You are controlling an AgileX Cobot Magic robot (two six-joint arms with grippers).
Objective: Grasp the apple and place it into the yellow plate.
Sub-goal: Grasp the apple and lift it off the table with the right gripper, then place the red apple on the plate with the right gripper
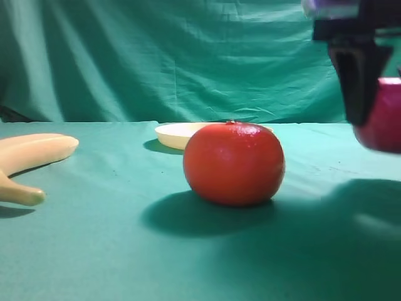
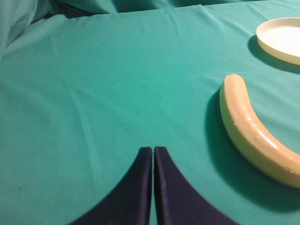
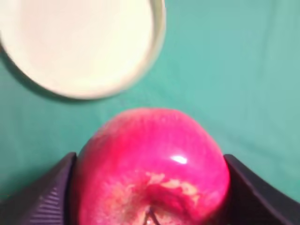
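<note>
The dark magenta-red apple (image 3: pixel 150 140) sits between the two dark fingers of my right gripper (image 3: pixel 150 161), which is shut on it. In the exterior high view the apple (image 1: pixel 383 119) hangs above the cloth at the far right, with one dark finger (image 1: pixel 359 81) on its left side. The pale yellow plate (image 3: pixel 79 42) lies below and ahead of the held apple, to the upper left in the right wrist view. It also shows as the plate (image 1: pixel 177 133) behind the orange-red fruit. My left gripper (image 2: pixel 153 152) is shut and empty above bare cloth.
A large orange-red round fruit (image 1: pixel 234 164) stands mid-table in front of the plate. A pale banana (image 1: pixel 31 153) lies at the left, right of my left gripper as the banana (image 2: pixel 253 136). Green cloth covers the table and backdrop.
</note>
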